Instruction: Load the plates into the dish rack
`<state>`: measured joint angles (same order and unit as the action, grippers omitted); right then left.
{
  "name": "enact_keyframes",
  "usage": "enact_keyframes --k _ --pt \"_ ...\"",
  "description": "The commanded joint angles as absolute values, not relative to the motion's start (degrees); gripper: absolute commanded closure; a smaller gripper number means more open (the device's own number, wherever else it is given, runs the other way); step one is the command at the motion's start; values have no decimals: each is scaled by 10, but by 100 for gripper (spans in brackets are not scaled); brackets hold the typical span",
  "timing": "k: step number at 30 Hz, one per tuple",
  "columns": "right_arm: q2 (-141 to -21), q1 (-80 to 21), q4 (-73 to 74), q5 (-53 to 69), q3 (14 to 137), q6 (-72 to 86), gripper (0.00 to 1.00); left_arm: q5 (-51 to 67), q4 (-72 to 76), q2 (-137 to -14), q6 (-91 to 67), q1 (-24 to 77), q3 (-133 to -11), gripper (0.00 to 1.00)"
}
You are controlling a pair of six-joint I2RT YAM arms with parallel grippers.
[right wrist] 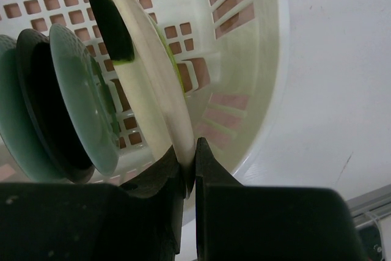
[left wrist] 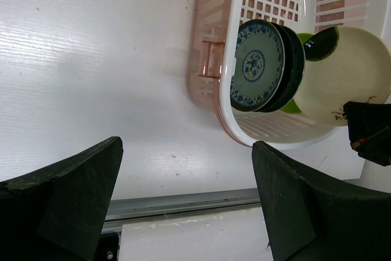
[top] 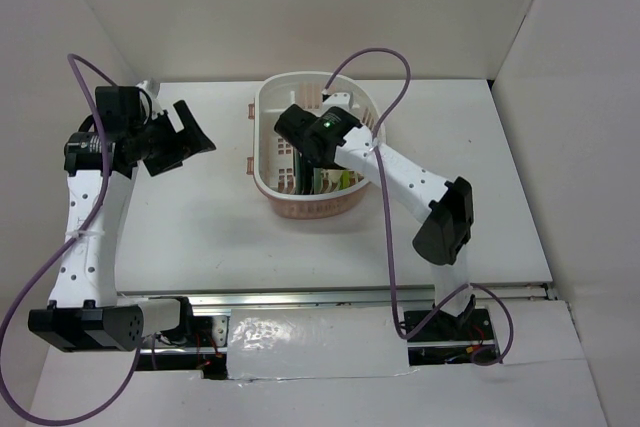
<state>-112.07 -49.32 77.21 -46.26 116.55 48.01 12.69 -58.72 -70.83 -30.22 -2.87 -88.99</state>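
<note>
Flat white table, with a large oval pale-pink and white slotted plastic dish rack at far centre. Right arm angled down into the rack; left arm off to the left, well apart from it. Inside the rack, standing on edge: round tan plate with dark patch, two teal-blue patterned plates sandwiching a glossy black plate, lime-green plate just beside the tan one. Right gripper clenched on the tan plate's rim. Left gripper spread wide, grasping nothing.
</note>
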Motion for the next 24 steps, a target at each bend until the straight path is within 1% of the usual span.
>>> enact_keyframes --k 1,24 --pt "-1125 -499 799 -476 1154 514 100 131 -572 -698 -303 -32 -889 1" --pt "-1165 -505 764 -445 1100 518 100 129 -567 -693 -300 -33 -883 1"
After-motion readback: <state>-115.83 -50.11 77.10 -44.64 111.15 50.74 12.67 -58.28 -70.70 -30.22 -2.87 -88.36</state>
